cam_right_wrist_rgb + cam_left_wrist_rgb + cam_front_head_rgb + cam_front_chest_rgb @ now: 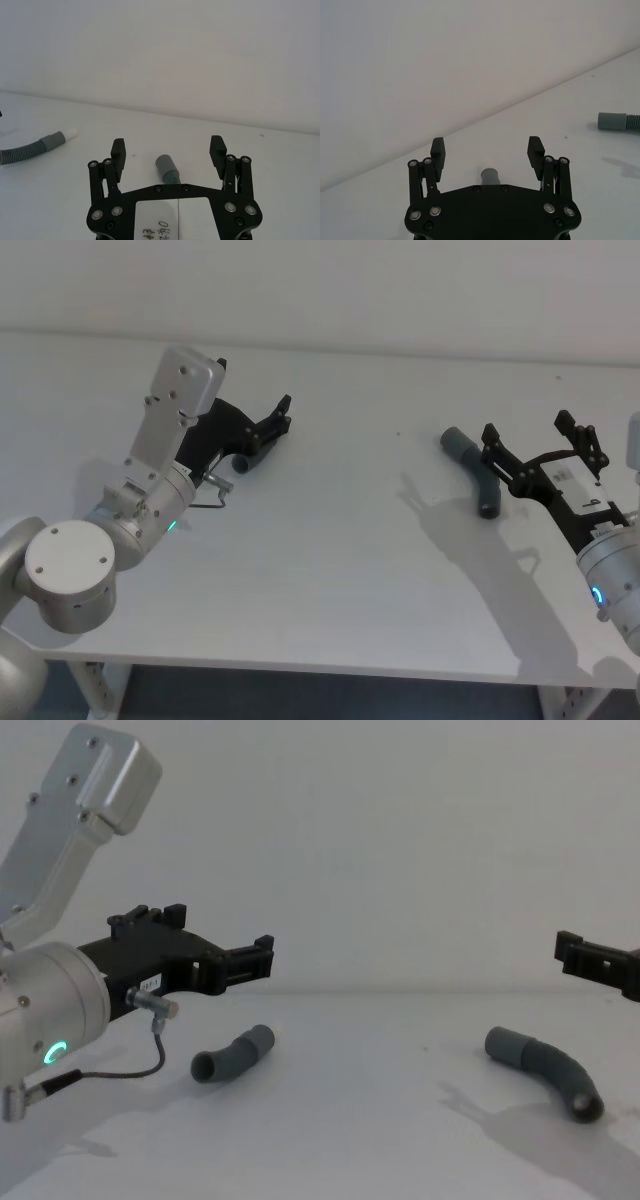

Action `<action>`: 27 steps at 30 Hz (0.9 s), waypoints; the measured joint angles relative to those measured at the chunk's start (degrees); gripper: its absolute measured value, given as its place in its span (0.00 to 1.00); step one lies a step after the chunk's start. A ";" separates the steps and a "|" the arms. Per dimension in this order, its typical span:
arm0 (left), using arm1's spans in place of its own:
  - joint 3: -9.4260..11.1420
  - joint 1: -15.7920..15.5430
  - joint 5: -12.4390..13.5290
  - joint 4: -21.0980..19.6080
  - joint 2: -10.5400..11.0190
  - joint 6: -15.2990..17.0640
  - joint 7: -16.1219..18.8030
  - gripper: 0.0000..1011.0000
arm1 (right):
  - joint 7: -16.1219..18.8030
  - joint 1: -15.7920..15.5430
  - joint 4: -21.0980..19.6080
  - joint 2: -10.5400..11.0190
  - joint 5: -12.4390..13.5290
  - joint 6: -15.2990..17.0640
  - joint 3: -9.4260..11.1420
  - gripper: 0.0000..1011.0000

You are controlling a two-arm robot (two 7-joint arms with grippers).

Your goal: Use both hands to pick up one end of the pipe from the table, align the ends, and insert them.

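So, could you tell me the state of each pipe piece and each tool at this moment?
left pipe piece: lying on the table, not gripped, not joined.
right pipe piece: lying on the table, not gripped, apart from the other.
left tool: open, empty, above the left pipe piece.
right tool: open, empty, raised near the right pipe piece.

- left hose piece and right hose piece: dark grey, ribbed
- spigot: white
- left gripper and right gripper: black with white labels
- table: plain matte white
- ring light: glowy green
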 joint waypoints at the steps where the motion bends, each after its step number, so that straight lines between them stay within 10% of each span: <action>1: 0.00 0.00 0.00 0.00 0.00 0.00 0.00 0.99 | 0.00 0.00 0.00 0.00 0.00 0.00 0.00 0.99; 27: 0.00 0.00 0.00 0.00 0.00 0.00 0.00 0.99 | 0.00 0.00 0.00 0.00 0.00 0.00 0.00 0.99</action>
